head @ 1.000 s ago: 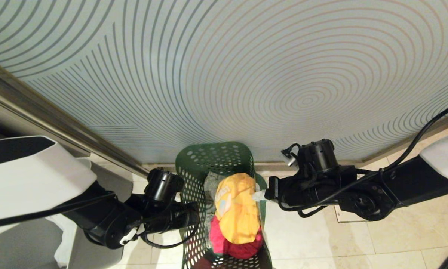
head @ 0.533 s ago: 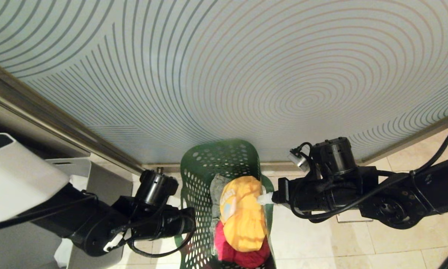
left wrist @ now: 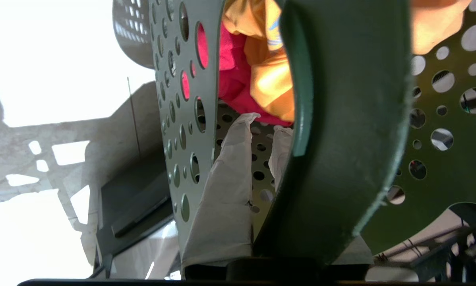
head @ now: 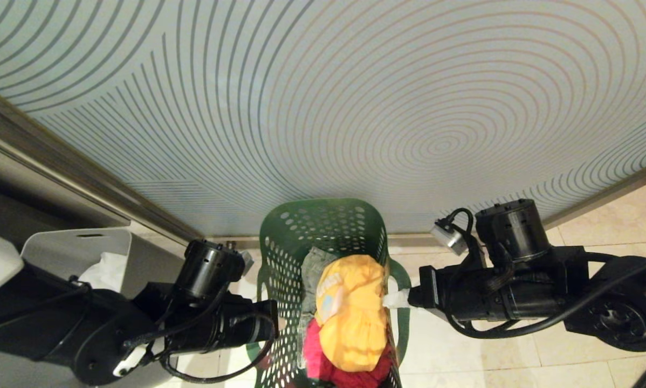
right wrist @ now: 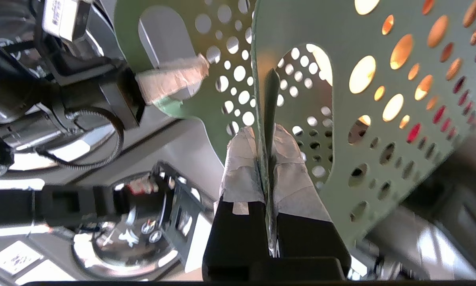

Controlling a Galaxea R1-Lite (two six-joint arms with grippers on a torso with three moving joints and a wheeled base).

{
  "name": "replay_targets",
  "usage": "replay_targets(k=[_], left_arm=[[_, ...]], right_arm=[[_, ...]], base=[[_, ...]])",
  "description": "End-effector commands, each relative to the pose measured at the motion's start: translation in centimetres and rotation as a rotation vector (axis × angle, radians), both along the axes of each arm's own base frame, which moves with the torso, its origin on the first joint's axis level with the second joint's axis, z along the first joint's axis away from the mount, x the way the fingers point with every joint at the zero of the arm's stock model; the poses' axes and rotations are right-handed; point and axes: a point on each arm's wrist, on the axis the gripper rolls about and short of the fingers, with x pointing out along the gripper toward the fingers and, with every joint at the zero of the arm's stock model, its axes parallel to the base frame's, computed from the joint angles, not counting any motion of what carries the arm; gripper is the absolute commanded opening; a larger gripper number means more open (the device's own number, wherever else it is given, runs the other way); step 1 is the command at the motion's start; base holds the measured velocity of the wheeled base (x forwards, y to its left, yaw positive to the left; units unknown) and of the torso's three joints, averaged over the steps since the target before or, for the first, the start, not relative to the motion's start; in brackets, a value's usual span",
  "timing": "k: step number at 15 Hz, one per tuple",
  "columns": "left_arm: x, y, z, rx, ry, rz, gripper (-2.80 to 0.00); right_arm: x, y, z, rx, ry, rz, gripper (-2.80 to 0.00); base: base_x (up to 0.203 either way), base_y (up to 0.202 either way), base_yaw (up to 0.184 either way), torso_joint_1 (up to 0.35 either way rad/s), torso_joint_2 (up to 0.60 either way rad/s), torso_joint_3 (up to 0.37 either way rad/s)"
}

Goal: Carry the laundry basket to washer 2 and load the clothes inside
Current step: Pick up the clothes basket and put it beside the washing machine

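The laundry basket (head: 328, 231), green perforated plastic with rounded handle loops, sits between our two claws against the ringed wall (head: 323, 97). Our left claw (left wrist: 262, 135) has closed its taped fingers on one handle; our right claw (right wrist: 267, 137) pinches the opposite rim. Both arms reach down, inward. Crumpled yellow and red clothes (head: 350, 318) lie inside.
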Motion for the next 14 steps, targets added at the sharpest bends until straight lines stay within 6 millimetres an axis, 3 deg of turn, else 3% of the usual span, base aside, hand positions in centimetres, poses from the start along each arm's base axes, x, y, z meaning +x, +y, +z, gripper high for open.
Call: replay_targets(k=[1, 5, 10, 14], left_arm=[[-0.9, 0.3, 1.0, -0.019, -0.027, -0.007, -2.8], [-1.5, 0.6, 1.7, -0.032, -0.05, -0.004, -2.8], [-1.8, 0.8, 1.3, -0.02, -0.035, -0.005, -2.8], [-2.2, 0.8, 1.3, -0.019, -0.033, -0.015, -2.8]], right_arm=[[-1.2, -0.3, 1.7, 0.021, -0.028, 0.01, -2.8], [-1.6, -0.2, 1.9, 0.018, -0.026, 0.018, -2.8], [-1.5, -0.1, 2.0, 0.019, -0.031, 0.019, -2.8], [-1.8, -0.2, 2.2, 0.018, -0.03, 0.02, -2.8]], base=[[0.0, 0.0, 0.0, 0.0, 0.0, 0.0], [0.0, 0.0, 0.0, 0.0, 0.0, 0.0], [0.0, 0.0, 0.0, 0.0, 0.0, 0.008], [0.0, 0.0, 0.0, 0.001, 0.0, 0.154]])
